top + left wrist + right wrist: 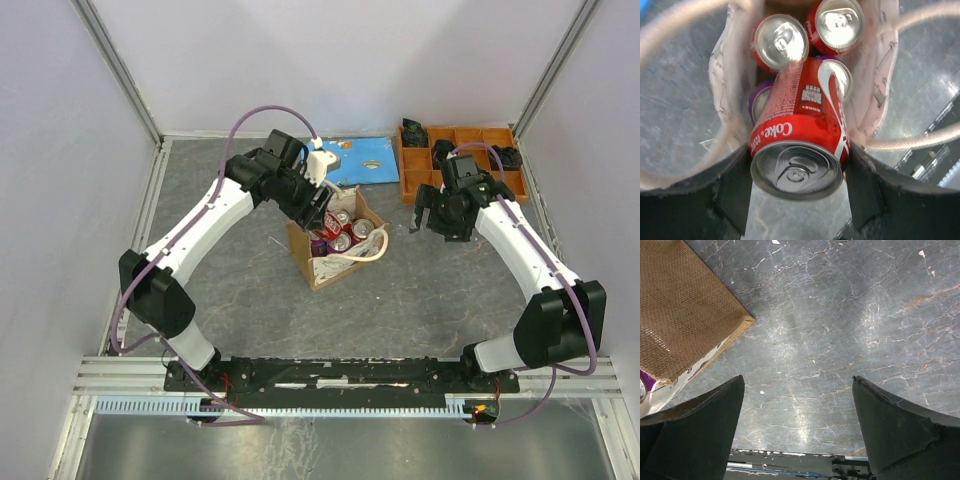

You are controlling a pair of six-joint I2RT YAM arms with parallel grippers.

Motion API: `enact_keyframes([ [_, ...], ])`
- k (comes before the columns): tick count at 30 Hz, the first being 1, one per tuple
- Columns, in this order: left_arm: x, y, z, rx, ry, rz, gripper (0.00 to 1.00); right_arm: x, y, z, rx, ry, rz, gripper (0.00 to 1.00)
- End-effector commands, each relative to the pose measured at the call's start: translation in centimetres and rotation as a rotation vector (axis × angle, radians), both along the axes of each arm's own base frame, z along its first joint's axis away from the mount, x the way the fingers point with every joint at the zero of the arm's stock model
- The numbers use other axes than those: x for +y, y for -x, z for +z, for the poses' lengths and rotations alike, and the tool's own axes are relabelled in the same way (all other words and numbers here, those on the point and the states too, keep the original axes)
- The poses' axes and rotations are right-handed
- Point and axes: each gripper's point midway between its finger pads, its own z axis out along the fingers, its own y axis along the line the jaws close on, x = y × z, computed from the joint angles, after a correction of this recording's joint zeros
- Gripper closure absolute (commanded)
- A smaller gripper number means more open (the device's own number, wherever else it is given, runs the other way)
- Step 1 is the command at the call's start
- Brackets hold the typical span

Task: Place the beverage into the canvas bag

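I hold the red aluminium Coke can (800, 125) clamped in my left gripper (797, 195), tilted over the mouth of the tan-brown canvas tote bag (322, 268). Beside the bag, my right gripper (797, 430) gapes empty. Risk: upright silver-topped cans (781, 41) crowd the bag, so a released can may perch on them or roll off

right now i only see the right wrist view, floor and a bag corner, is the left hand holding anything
Observer: Yes, the left hand is shut on a red Coke can, pointed down into the open top of the canvas bag.
Operator: bag empty or not
Observer: Not empty. Two red cans stand upright inside, and a purple can shows under the held one.
Operator: anything near my side
Observer: In the top view an orange compartment tray sits just behind the open right hand, which is to the bag's right and apart from it.
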Motion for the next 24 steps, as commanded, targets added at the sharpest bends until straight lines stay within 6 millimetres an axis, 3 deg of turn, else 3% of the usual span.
enact_keyframes([
  [1, -0.1, 2.1, 3.0, -0.116, 0.023, -0.105, 0.97, -0.1, -0.3, 0.9, -0.046, -0.012, -0.019, 0.04],
  [9, 1.7, 4.6, 2.0, -0.099, -0.090, -0.198, 0.97, -0.2, 0.2, 0.5, -0.045, -0.016, -0.024, 0.03],
  [14, 2.5, 4.8, 2.1, -0.110, -0.135, -0.217, 0.97, -0.2, 0.6, 0.2, -0.043, -0.018, -0.027, 0.04],
  [24, 3.1, 5.1, 0.1, -0.051, -0.242, -0.304, 0.97, -0.4, 0.8, 0.0, -0.045, -0.015, -0.036, 0.04],
])
